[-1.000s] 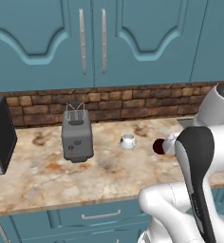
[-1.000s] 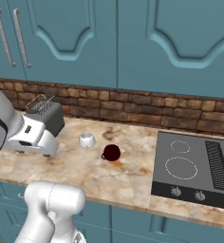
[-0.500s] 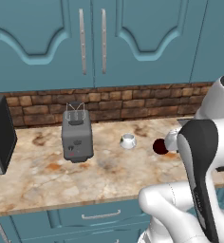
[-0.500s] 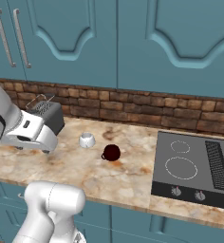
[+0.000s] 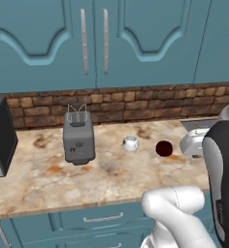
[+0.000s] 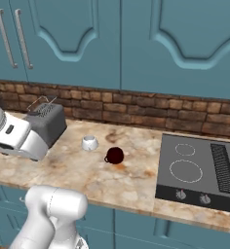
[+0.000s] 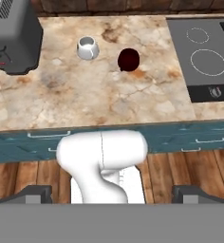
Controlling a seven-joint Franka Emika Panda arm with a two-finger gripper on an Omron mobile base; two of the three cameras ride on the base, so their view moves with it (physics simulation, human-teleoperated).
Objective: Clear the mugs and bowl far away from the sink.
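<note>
Arm swung right off the maroon mug [image 5: 164, 148], one white mug [image 5: 130, 143], gripper [image 7: 112, 193] wide, empty

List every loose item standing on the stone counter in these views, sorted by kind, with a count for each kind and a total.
Mugs: 2, a white mug and a dark maroon mug
Toasters: 1, the grey toaster
Black appliances at the counter's left end: 1, the black appliance, cut off by the frame
Total: 4
</note>
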